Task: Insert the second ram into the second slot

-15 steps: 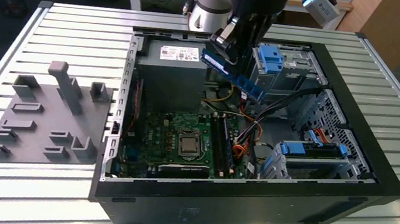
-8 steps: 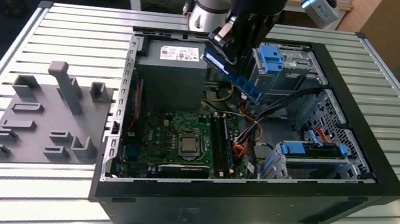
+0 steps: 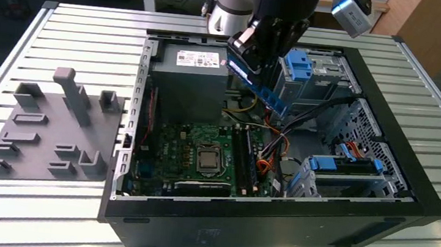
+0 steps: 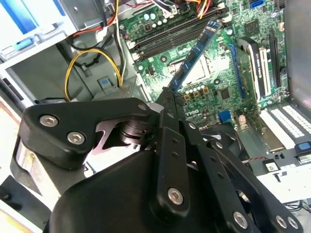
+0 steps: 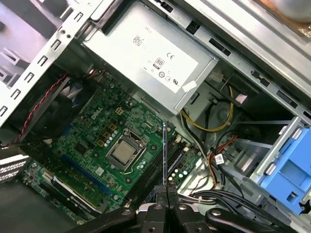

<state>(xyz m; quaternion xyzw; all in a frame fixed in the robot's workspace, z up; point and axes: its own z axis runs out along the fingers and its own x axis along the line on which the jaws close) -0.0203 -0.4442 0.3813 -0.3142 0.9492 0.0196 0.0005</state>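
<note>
A: Dark blue, thin, long second ram, where is it?
B: Clamped at one end in the black metal gripper, tilted in the air over the green motherboard; apparently clear of the long black memory slots.

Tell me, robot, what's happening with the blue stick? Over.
Gripper shut on second ram. Ram held above motherboard, not in slots. Cables beside them.
</note>
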